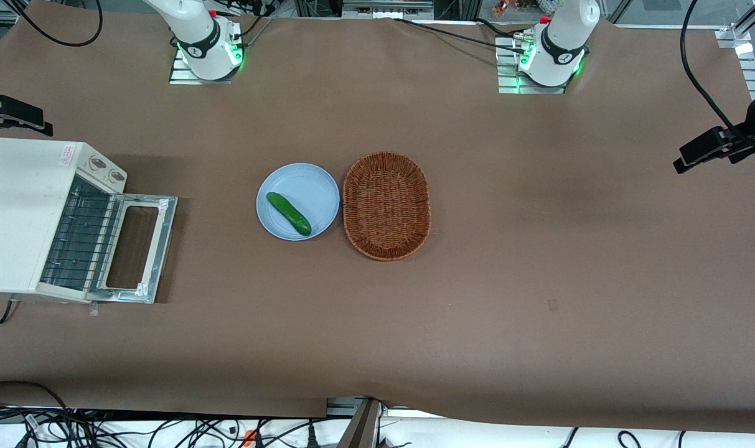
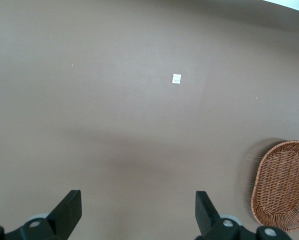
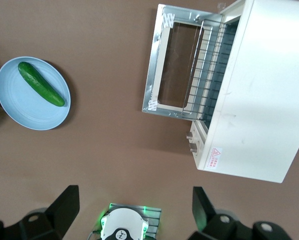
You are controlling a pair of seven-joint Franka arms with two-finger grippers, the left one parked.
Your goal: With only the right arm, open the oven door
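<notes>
Metal-framed oven door [image 1: 142, 249] flat open | gripper [image 3: 132, 207] high above, spread

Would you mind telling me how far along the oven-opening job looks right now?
It looks done: the oven door lies folded down flat, exposing the wire rack. The claw is open, holding nothing, raised high above the table beside the oven. Nothing appears left.

The oven door's [image 1: 139, 249] shiny metal frame is gleaming around clear glass; the basket [image 1: 386, 205] is showing rough woven wicker, the table covering [image 1: 539, 249] lying matt.
</notes>
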